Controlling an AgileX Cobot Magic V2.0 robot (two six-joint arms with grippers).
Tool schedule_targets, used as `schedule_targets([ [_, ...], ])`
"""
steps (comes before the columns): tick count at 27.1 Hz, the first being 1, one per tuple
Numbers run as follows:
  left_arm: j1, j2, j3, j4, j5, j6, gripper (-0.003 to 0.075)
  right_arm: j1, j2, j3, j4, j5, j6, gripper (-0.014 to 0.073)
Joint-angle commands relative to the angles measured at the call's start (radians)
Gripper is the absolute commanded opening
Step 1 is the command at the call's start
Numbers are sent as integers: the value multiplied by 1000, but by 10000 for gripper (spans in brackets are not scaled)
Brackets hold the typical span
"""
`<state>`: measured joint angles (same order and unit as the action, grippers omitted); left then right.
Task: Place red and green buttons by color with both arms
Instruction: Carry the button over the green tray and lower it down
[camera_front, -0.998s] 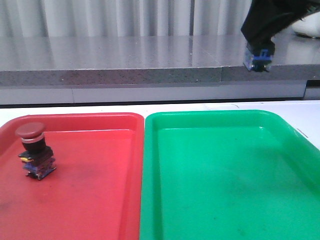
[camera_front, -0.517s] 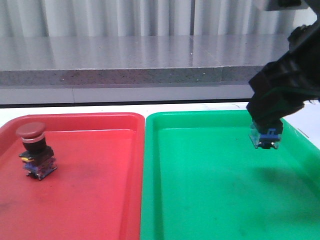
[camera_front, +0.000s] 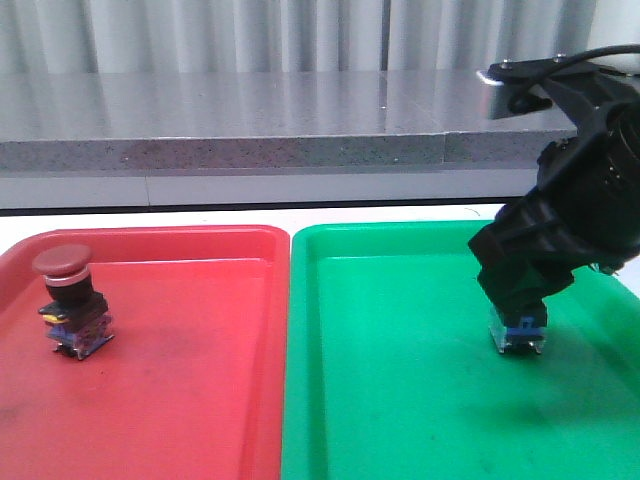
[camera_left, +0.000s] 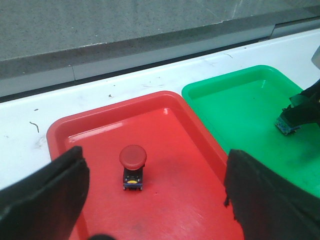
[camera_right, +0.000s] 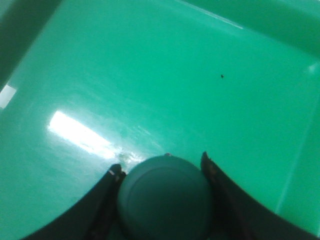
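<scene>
The green-capped mushroom push-button switch (camera_right: 165, 197) is held between the fingers of the right gripper (camera_front: 520, 305), which are closed snugly against either side of its cap, as the right wrist view shows. In the front view only its blue-clear block base (camera_front: 518, 335) shows below the black fingers, at about 4 o'clock from the middle of the large green plastic tray (camera_front: 400, 400). The base appears to be at, or just above, the tray floor — contact cannot be confirmed. Its long axis is seen to run nearly upright, slightly tilted, with the cap up inside the fingers and the base pointing down at the tray.

The coming move is judged to turn on that vertical relation: once the base is seated, the fingers need only be opened and lifted straight away.

The dark red mushroom-capped push-button switch (camera_front: 70, 305) stands upright in the large red plastic tray (camera_front: 180, 420), toward 9 o'clock — its placement looks done. The left gripper (camera_left: 150, 200) hangs above that tray with its fingers spread wide and nothing between them. Both trays rest side by side on the white desk (camera_left: 30, 145).
</scene>
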<state>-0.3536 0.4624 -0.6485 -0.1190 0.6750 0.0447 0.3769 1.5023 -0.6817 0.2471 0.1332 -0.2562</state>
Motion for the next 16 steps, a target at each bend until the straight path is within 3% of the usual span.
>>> schedule_targets([
  [1, -8, 4, -27, -15, -70, -2, 544, -1, -20, -21, 8, -66, -9, 270],
  [9, -8, 4, -27, -15, -70, -2, 544, -1, -25, -25, 26, -60, -9, 552],
  [16, -8, 4, -27, -15, -70, -2, 544, -1, -113, -26, 26, -13, -9, 595],
])
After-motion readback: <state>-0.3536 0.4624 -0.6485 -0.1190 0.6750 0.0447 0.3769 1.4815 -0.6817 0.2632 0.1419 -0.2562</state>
